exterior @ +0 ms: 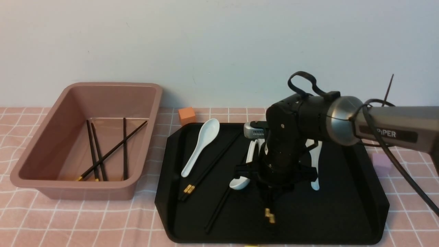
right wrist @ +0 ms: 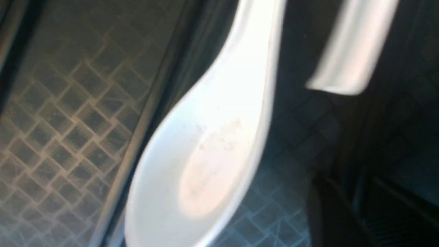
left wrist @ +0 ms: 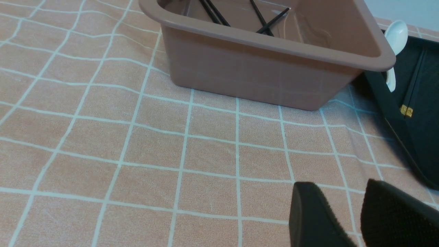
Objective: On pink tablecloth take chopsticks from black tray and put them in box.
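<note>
Cloth (exterior: 27, 219), tray (exterior: 329, 216), box (exterior: 79, 184) left of tray, right arm (exterior: 291, 113) reaching over tray.
Tray: middle part hidden behind arm. Box: four chopsticks (exterior: 125, 151) inside, one crossing others; more in tray, some partly covered by arm. Right gripper (right wrist: 349, 185) low in tray at gold-banded chopsticks; tips dark and blurred in right wrist view, can't tell if pinching or just around them. Left gripper (left wrist: 337, 185) cut off by frame edge, fingers spread, nothing between, over cloth. White spoons (exterior: 200, 147) in tray, one clear, others partly behind arm. Orange cube (exterior: 187, 116) behind tray; purple cube (exterior: 381, 164) beside its right side. Yellow bit (exterior: 252, 245) at bottom edge, mostly cut off, unclear.
</note>
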